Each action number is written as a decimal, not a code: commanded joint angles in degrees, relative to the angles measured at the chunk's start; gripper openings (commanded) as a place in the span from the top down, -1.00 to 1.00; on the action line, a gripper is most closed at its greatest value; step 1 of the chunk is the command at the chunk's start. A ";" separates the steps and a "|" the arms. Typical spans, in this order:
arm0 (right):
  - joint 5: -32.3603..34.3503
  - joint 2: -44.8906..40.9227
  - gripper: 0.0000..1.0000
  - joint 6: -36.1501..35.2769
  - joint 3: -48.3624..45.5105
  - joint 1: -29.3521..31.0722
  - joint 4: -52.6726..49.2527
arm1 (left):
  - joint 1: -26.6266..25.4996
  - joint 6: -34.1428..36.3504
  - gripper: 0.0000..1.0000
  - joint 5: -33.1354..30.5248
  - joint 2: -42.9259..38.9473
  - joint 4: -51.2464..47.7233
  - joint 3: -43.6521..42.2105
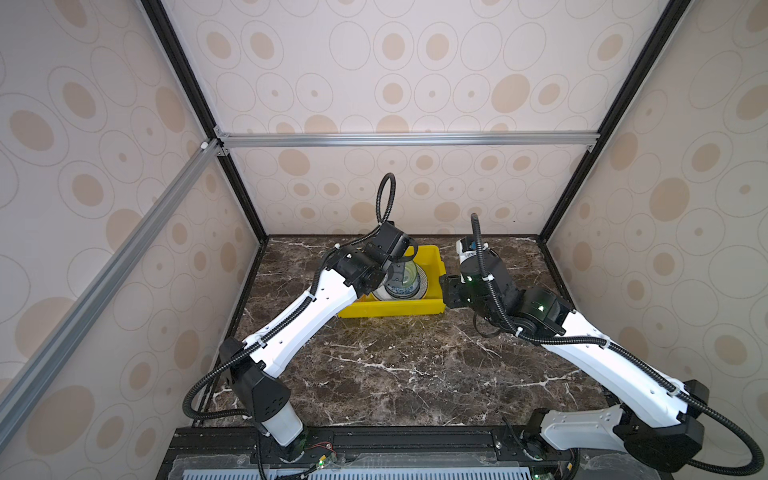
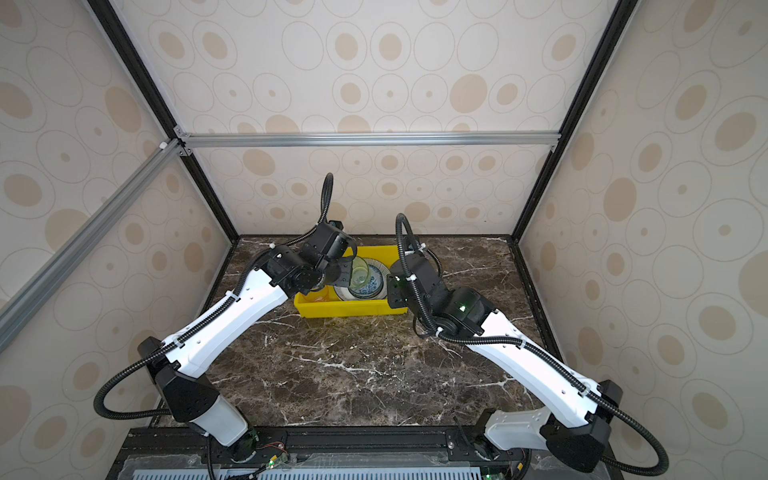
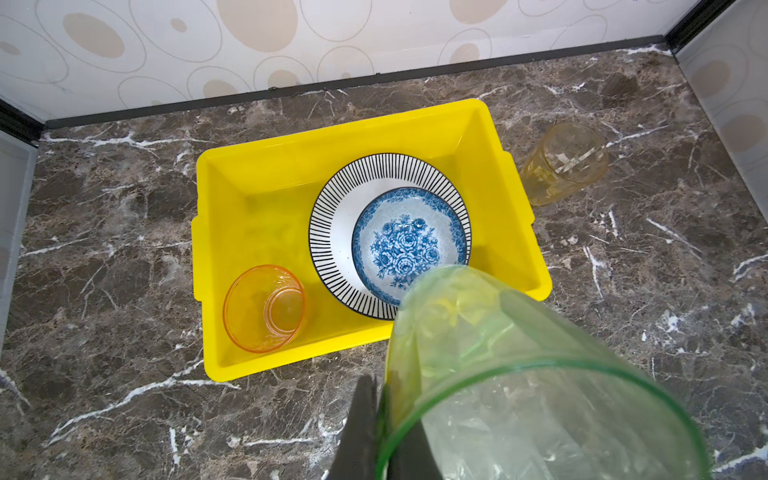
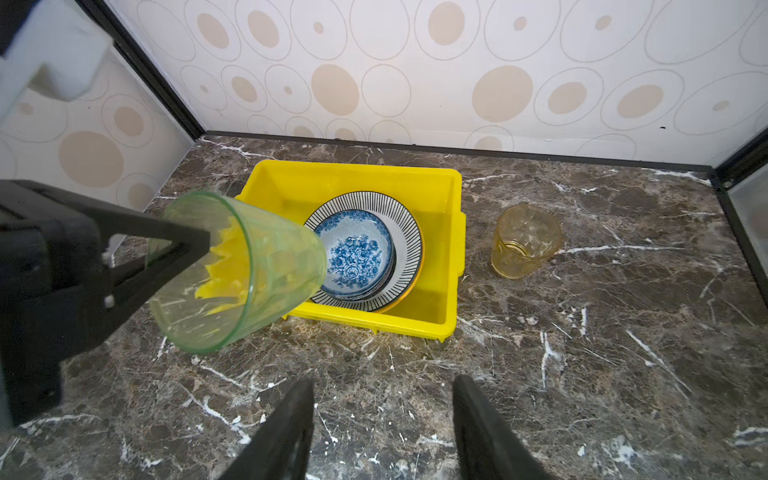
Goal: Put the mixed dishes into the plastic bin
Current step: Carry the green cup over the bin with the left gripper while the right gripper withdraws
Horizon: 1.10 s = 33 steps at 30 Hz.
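Left claw (image 3: pixel 376 419): pinched narrow on the wall of the green cup (image 4: pixel 249 274), holding it tilted above the near side of the bin (image 4: pixel 353 166).
Right claw (image 4: pixel 382 382): jaws moderately apart, nothing between them, over bare table (image 4: pixel 582 374) in front of the bin.
Green cup: clear, green-tinted, smooth rim, mouth turned away from the bin.
Bin: bright yellow, rectangular, low walls, rolled rim, near the back wall.
Plate (image 3: pixel 332 216): white, black radial stripes round the rim, flat in the bin.
Bowl (image 3: pixel 405 245): white with blue roses, sitting on the plate.
Orange cup (image 3: pixel 264 309): clear, in a bin corner, apart from the plate.
Amber cup (image 4: pixel 525 241): clear, faceted, upright on the table just beside the bin, outside it.
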 commanded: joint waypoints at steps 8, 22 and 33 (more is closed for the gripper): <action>-3.85 -0.44 -0.13 0.25 -3.50 -4.33 0.68 | 3.96 -0.61 1.00 -2.10 -2.44 -3.75 0.78; -9.45 -2.90 -0.14 1.65 -8.18 -11.72 1.80 | 11.99 1.99 1.00 0.40 -2.57 -4.39 -3.19; -11.70 -2.81 -0.14 2.01 -9.86 -15.61 2.33 | 16.72 4.28 1.00 2.52 -0.60 -3.25 -5.38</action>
